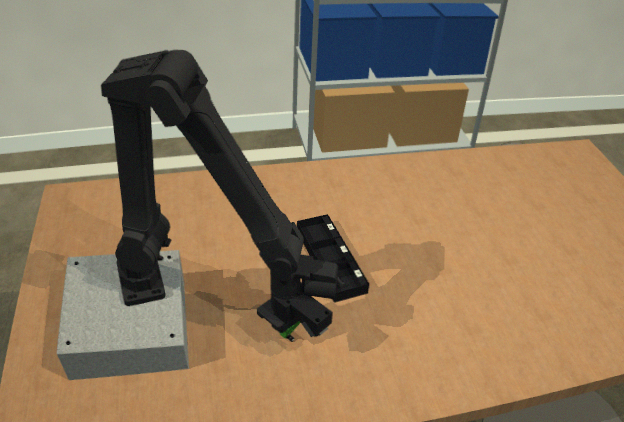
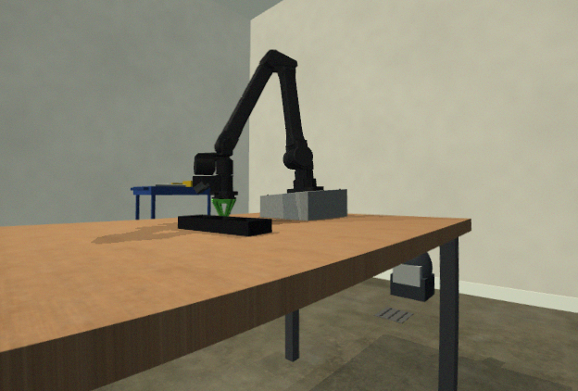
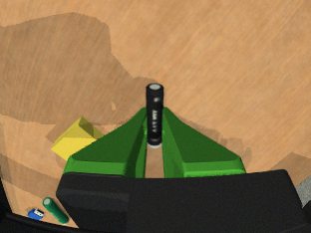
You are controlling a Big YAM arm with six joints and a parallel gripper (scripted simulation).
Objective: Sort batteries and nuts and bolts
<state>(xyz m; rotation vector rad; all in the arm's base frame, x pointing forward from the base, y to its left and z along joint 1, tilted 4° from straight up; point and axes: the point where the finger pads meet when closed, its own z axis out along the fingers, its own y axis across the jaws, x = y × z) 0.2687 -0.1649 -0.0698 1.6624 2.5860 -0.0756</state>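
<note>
A black battery-like cylinder point(image 3: 155, 100) point(image 1: 291, 338) with small white lettering stands out past the green fingertips. My gripper point(image 3: 155, 115) point(image 1: 288, 334) point(image 2: 223, 213) is shut on it, a finger against each side, low at the table. A green cylinder point(image 3: 56, 210), which looks like a battery, lies at the lower left in the wrist view, beside a small blue and white thing point(image 3: 36, 214). The joined black bins point(image 1: 352, 295) point(image 2: 259, 228) stand beyond the gripper with three white labels; their letters are too small to read. The arm hides part of them.
A yellow block point(image 3: 67, 147) lies left of the fingers in the wrist view, partly behind the left one. The grey base block point(image 1: 120, 316) point(image 2: 326, 204) carries the arm at the left of the table. The shelf with blue and brown boxes stands behind the table.
</note>
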